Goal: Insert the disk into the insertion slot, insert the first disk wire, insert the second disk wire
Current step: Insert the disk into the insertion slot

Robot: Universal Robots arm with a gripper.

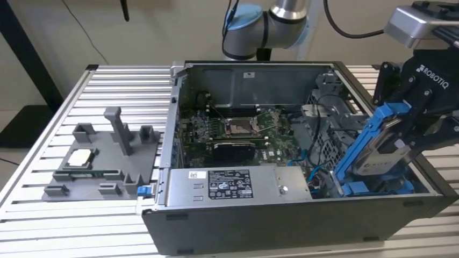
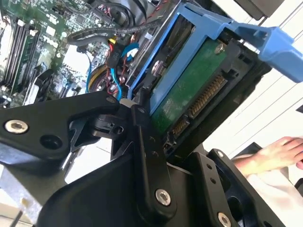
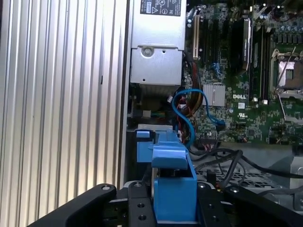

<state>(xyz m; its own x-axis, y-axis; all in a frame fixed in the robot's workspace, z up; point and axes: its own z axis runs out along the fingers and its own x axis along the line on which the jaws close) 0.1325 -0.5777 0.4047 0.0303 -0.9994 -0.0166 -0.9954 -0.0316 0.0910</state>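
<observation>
Gripper [image 1: 405,137] clamps disk [image 1: 369,156]. The disk's long axis tilts steeply, its lower end at slot [image 1: 380,188], below the gripper.

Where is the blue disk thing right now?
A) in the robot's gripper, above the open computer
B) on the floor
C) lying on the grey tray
A: the gripper is shut on the disk, holding it tilted over the open computer case at the exterior view's right.
</observation>
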